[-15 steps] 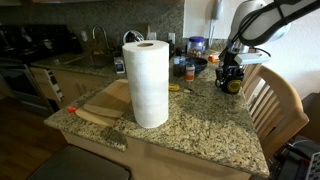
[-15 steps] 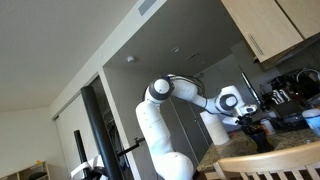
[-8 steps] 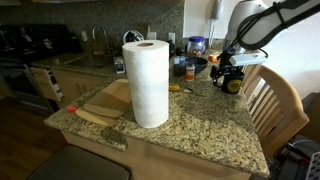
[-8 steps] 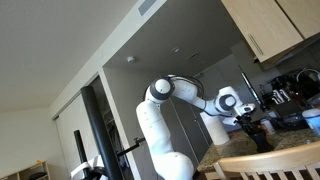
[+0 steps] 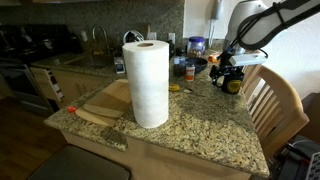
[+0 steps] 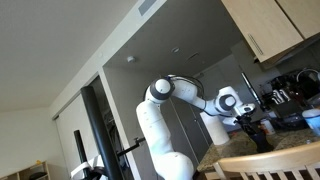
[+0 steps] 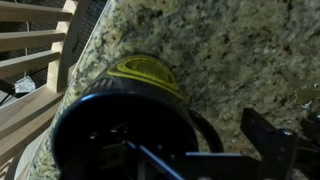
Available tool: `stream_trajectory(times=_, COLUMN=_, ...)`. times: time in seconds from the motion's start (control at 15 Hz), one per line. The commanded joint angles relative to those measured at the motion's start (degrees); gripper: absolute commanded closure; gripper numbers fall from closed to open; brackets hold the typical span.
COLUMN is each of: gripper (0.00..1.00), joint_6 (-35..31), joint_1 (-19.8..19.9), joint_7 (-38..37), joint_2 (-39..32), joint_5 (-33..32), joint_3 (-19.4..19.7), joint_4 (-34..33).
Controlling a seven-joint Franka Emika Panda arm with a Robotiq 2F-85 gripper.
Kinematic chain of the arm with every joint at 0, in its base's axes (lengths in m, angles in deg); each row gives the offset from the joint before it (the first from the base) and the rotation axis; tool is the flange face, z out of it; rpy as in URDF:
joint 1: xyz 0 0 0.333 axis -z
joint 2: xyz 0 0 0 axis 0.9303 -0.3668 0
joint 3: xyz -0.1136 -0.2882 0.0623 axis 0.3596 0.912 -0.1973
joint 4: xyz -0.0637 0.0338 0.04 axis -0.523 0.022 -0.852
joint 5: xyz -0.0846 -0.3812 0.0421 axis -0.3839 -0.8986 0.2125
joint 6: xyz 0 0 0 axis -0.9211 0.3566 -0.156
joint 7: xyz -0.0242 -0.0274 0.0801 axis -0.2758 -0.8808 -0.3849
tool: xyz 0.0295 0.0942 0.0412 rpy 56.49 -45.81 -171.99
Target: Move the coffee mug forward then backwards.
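Note:
The coffee mug (image 7: 125, 120), black with a round yellow emblem, stands upright on the granite counter (image 7: 220, 50). It fills the lower left of the wrist view, with its handle (image 7: 200, 125) pointing right. One dark finger (image 7: 268, 135) stands apart from the handle, with bare granite between them. In an exterior view my gripper (image 5: 230, 74) hangs open just over the mug (image 5: 233, 86) near the counter's far right edge. Nothing is gripped. The second finger is hidden.
A tall paper towel roll (image 5: 149, 84) stands mid-counter beside a wooden cutting board (image 5: 105, 100). A clear jar with a blue lid (image 5: 196, 47) and a dark bowl (image 5: 197, 64) sit behind the mug. A wooden chair (image 5: 277, 100) stands close at the counter's right edge.
The jaws have spread apart and let go of the mug. The mug and the arm stay where they were.

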Motion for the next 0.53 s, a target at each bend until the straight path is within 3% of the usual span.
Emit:
stream_trajectory(times=0.0, gripper=0.00, joint_6=0.03, joint_1=0.18, joint_7=0.01, joint_2=1.75, joint_5=0.34, joint_3=-0.82, joint_4=-0.17)
stream_trajectory(times=0.47, gripper=0.00, joint_6=-1.45, joint_1=0.86, joint_7=-10.67, joint_2=15.69, joint_5=-4.66, joint_3=-5.62, joint_4=2.63)
